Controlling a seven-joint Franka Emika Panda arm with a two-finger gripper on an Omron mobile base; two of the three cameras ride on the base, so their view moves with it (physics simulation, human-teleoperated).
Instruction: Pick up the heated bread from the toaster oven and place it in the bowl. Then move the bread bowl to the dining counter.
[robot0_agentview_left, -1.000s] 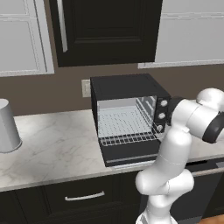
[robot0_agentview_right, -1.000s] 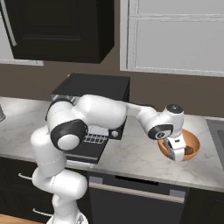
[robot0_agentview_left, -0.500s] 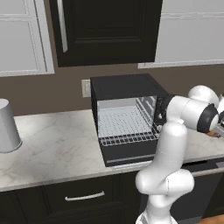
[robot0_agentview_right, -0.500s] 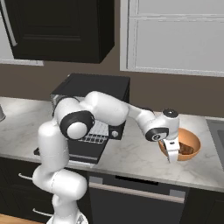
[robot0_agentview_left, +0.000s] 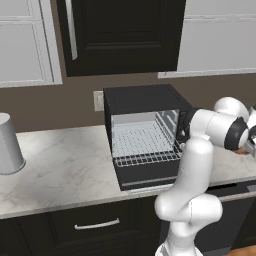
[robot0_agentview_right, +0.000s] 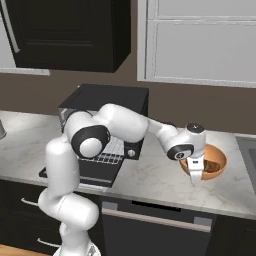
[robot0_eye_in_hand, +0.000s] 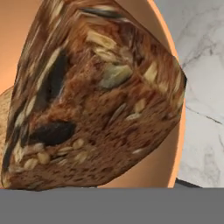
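The arm reaches out to the right along the marble table (robot0_agentview_right: 150, 185), and its gripper (robot0_agentview_right: 196, 176) points downward at the near rim of the bowl (robot0_agentview_right: 212, 165), which sits toward the right end of the table, near its front edge and well apart from the toaster oven (robot0_agentview_right: 107, 130). In the hand view the heated bread (robot0_eye_in_hand: 96, 96) looms very close to the camera, a dark-brown seeded chunk with pale nut flecks, tilted, with the orange inner wall of the bowl (robot0_eye_in_hand: 168, 162) curving behind and beside it and the grey-veined marble (robot0_eye_in_hand: 203, 87) beyond the rim. The bread lies inside the bowl. In the right base view the fingers are closed on the near rim of the bowl, so they hold the bowl, not the bread. The toaster oven (robot0_agentview_left: 145, 135) stands against the brown wall with its door dropped open toward the table's front edge (the wire rack (robot0_agentview_left: 142, 150) inside is bare). A grey canister (robot0_agentview_left: 9, 145) stands near the table's left end in the left base view.
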